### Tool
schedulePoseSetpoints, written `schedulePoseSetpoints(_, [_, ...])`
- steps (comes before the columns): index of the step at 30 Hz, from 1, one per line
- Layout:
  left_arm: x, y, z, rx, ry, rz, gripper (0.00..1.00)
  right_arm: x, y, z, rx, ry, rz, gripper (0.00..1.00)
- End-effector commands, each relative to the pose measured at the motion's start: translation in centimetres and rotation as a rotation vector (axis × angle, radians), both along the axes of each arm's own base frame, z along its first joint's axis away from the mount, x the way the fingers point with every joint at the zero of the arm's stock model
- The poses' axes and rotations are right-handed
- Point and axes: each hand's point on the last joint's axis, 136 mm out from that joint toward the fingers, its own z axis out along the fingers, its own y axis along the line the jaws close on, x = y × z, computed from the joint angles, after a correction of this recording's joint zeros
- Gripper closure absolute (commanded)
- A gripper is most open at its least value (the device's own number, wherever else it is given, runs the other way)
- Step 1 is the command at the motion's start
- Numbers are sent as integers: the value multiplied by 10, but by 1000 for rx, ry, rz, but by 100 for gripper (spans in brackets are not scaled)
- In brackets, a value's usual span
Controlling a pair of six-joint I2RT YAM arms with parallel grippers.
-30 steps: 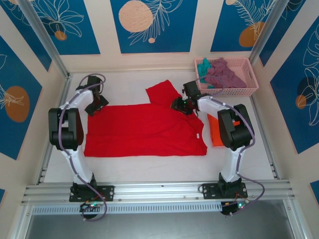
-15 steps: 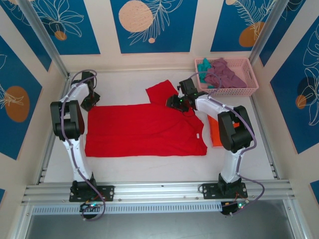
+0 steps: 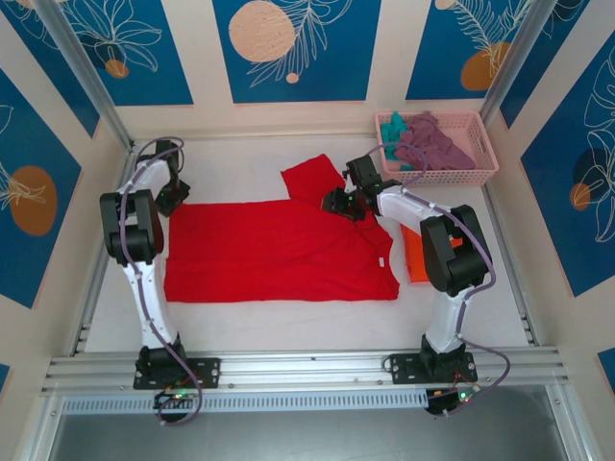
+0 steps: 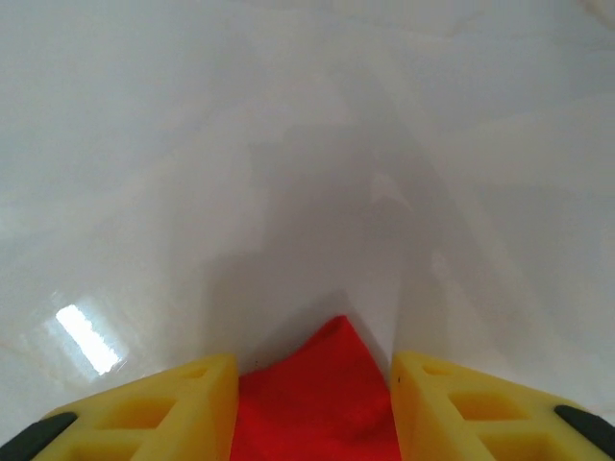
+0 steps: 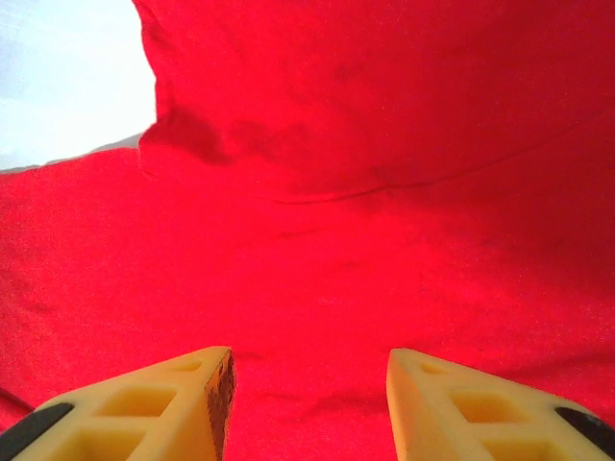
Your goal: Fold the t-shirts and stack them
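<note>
Red cloth takes up most of the desk (image 3: 288, 317) from above: the red t-shirt (image 3: 279, 250) lies spread flat at mid-desk, hem to the left, one sleeve sticking out toward the far side. The left tool (image 3: 171, 200) sits at the shirt's far left corner. The right tool (image 3: 336, 204) sits at the base of that far sleeve, near the collar. An orange t-shirt (image 3: 415, 257) lies just right of the red one, partly hidden by the right arm. A pink basket (image 3: 452, 176) stands at the far right, holding a mauve t-shirt (image 3: 432, 144) and a teal t-shirt (image 3: 392, 130).

Left wrist view: the left tool (image 4: 312, 360) is released, its yellow fingers (image 4: 183, 394) standing apart. A pointed corner of the red t-shirt (image 4: 322, 403) lies between them on the glossy white desk (image 4: 288, 144). I cannot tell whether the fingers touch the cloth.

Right wrist view: the right tool (image 5: 309, 355) is likewise released, fingers apart, directly over the red t-shirt (image 5: 336, 192). A seam and a soft fold cross the cloth beyond the fingertips. A patch of white desk (image 5: 67, 77) shows at the upper left.
</note>
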Motion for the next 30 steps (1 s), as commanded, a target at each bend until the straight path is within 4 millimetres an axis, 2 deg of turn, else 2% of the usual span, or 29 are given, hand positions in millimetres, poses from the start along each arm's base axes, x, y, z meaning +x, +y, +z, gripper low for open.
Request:
schedulePoseSetpoints(1, [1,9,-5,8,27,-4,55,-8,2,9,17,-4,11,53])
schedulePoseSetpoints(9, [3,2,-15,-41,37,-16,70,-7,4,10,15,-7,10,53])
schedulePoseSetpoints(14, [2,-3,-21,-72,47,-25,85,0,6,17,15,-25,14,53])
schedulePoseSetpoints(18, [3,-6,-17,-79,40,-52,100,11,8,25,14,-45,18,53])
schedulePoseSetpoints(24, [5,-6,1,-69,-15,-62,100,28,11,34,20,-67,16,53])
schedulePoseSetpoints(25, [5,-5,4,-67,-17,-56,93,30,11,36,22,-73,14,53])
schedulePoseSetpoints(26, [4,-5,6,-67,-18,-49,80,32,12,37,24,-76,17,53])
schedulePoseSetpoints(29, [4,-5,13,-68,-29,-32,68,31,14,37,29,-74,20,53])
schedulePoseSetpoints(30, [4,-4,15,-67,-33,-28,67,31,14,36,29,-71,20,53])
